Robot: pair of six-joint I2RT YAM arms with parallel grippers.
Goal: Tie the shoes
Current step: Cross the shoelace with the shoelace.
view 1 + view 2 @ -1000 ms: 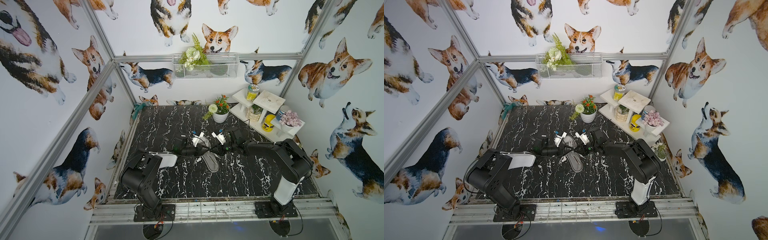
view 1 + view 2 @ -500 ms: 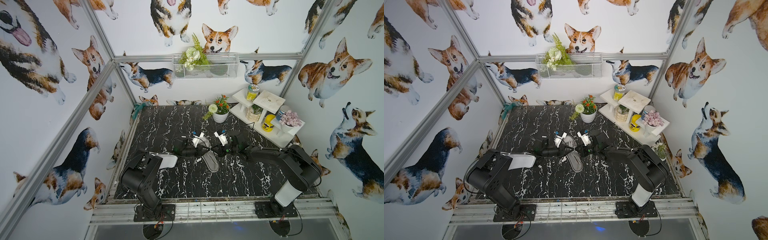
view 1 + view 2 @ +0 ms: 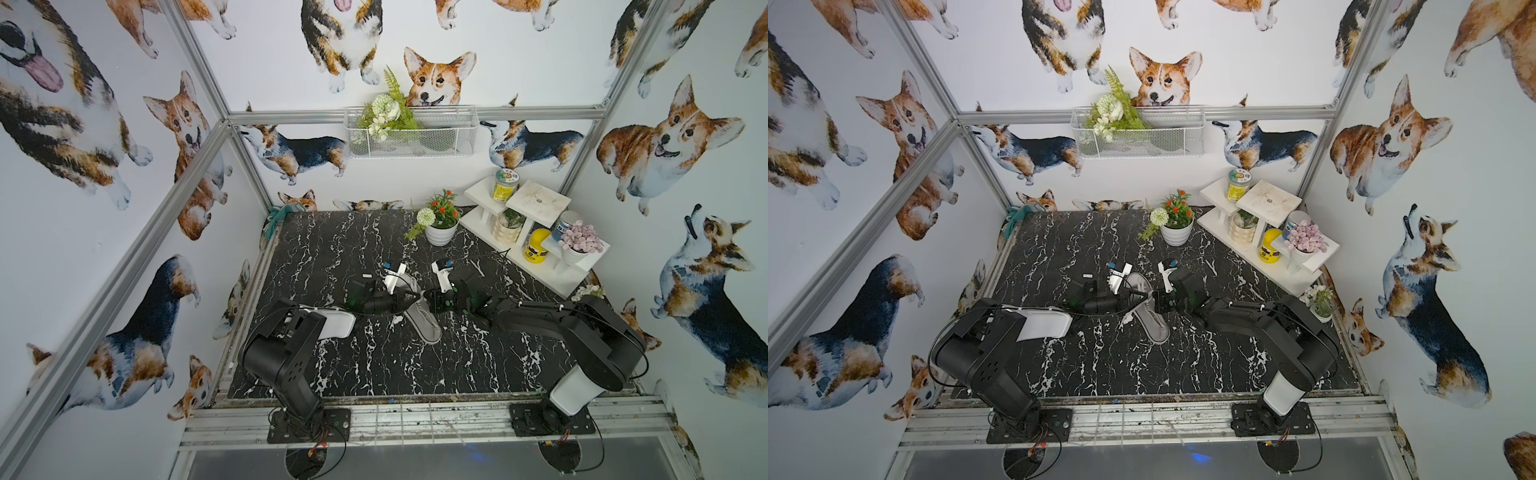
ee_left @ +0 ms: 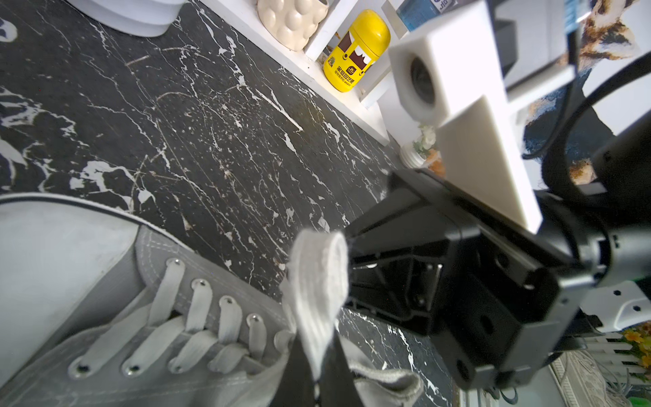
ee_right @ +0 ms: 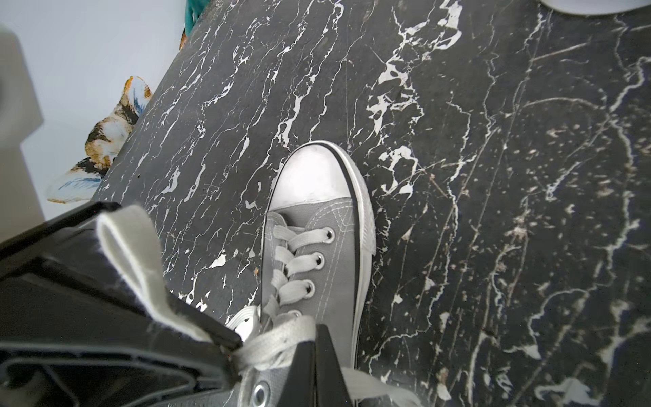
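Observation:
The grey shoe (image 3: 422, 313) (image 3: 1152, 320) lies mid-table with its white toe cap toward the back. In the right wrist view the shoe (image 5: 317, 243) shows its laced eyelets. My left gripper (image 3: 412, 296) (image 4: 315, 352) is at the shoe's collar, shut on a loop of white lace (image 4: 317, 278) that stands up from its jaws. My right gripper (image 3: 429, 300) (image 5: 314, 331) faces it from the other side, shut on a white lace strand (image 5: 278, 338) running across the tongue. The two grippers nearly touch tip to tip.
A white flower pot (image 3: 440, 232) stands at the back. A white stepped shelf (image 3: 540, 203) with jars and a yellow can (image 3: 535, 246) fills the back right corner. A small plant (image 3: 587, 293) sits at the right edge, and a wire basket (image 3: 411, 137) hangs on the back wall.
The right gripper's jaws have closed on the lace strand, and the right arm's elbow has swung out to the right. The left gripper has kept its hold and place.

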